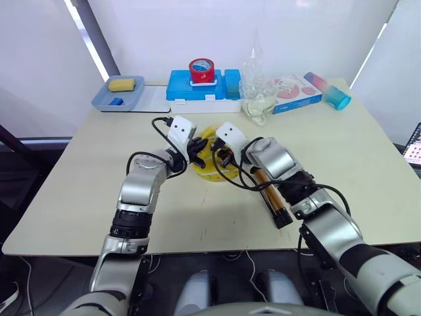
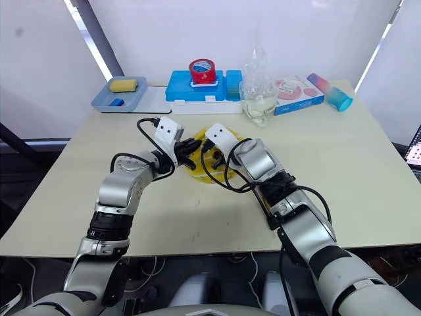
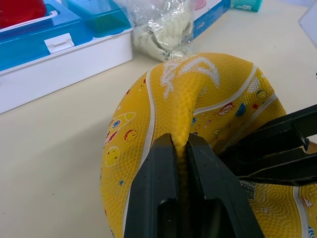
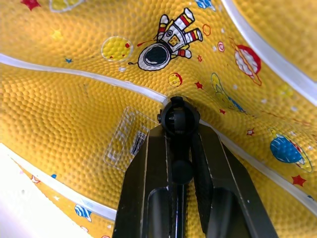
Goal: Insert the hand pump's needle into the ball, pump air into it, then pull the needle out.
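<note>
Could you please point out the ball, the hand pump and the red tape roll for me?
ball [image 3: 223, 99], left wrist view, on its dimpled yellow skin.
hand pump [image 1: 271, 195], left eye view, on its gold-bronze tube.
red tape roll [image 1: 201, 70], left eye view, on its rim.

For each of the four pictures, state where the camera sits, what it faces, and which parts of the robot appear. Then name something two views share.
Left eye view: head camera, looking down over both arms at the table and ball.
Right eye view: same scene from beside it; both arms.
Left wrist view: along the left gripper, pinching a fold of the ball.
Right wrist view: along the right gripper, holding the needle at the ball.
Shared: the ball.
</note>
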Motion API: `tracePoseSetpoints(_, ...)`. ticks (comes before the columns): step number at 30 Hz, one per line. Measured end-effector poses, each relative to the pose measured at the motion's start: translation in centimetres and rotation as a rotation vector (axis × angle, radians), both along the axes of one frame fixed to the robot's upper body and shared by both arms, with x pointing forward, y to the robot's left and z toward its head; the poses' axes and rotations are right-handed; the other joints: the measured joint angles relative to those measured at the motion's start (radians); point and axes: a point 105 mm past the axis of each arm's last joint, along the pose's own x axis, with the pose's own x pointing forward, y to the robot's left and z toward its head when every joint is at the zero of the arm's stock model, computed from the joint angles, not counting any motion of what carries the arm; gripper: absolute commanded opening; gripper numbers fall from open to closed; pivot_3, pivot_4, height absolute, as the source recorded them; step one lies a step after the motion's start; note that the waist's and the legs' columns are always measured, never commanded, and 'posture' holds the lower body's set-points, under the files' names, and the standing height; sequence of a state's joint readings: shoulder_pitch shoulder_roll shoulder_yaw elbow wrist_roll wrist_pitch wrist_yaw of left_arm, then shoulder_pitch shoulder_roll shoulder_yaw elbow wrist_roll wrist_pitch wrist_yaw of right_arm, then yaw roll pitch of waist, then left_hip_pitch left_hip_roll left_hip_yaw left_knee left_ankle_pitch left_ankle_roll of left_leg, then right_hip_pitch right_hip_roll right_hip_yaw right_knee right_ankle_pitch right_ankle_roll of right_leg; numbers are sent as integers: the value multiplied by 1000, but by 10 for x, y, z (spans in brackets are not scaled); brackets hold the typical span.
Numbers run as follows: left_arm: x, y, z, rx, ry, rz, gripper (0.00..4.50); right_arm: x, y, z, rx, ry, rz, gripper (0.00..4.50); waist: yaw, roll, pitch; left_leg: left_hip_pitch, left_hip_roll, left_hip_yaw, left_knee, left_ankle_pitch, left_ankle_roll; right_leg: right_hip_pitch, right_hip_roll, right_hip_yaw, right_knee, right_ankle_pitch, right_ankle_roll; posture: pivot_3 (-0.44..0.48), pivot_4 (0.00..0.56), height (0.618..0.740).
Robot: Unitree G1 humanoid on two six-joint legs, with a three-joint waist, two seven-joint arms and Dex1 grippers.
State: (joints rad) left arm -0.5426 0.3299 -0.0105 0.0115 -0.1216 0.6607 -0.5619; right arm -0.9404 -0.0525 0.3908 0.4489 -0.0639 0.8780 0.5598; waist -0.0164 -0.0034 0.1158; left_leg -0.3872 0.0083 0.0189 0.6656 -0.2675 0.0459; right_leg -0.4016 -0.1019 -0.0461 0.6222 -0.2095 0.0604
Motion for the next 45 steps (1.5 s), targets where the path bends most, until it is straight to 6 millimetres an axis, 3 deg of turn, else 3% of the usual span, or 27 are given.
tracePoseSetpoints(19, -5, -16, 13, -31, -47, -90, 0, -18, -38, 25, 84, -92, 15, 23, 36, 6, 19, -27, -7, -16, 2, 2, 5, -8, 0, -16, -14, 5, -1, 0, 150, 737)
tracePoseSetpoints(28, -5, -19, 13, -30, -49, -96, 0, -27, -46, 25, 104, -86, 42, 4465, 38, 6, 20, -27, -9, -22, 2, 3, 5, -6, 0, -22, -14, 5, 1, 0, 150, 737)
tracePoseSetpoints(33, -5, -20, 13, -28, -49, -99, 0, -36, -64, 33, 114, -129, 47, 4465, 42, 6, 21, -28, -10, -25, 2, 3, 4, -5, 0, -22, -14, 2, 4, 0, 150, 737)
tracePoseSetpoints(39, -4, -21, 13, -22, -48, -104, 0, -56, -80, 57, 259, -192, 75, 4465, 43, 6, 21, -27, -13, -28, 2, 3, 4, -3, 0, -23, -14, 0, 7, 0, 150, 737)
tracePoseSetpoints(45, -4, -23, 13, -17, -50, -116, 0, -78, -108, 57, 304, -237, 90, 4465, 49, 5, 22, -27, -13, -28, 3, 3, 5, -3, -1, -23, -14, 0, 8, 0, 150, 737)
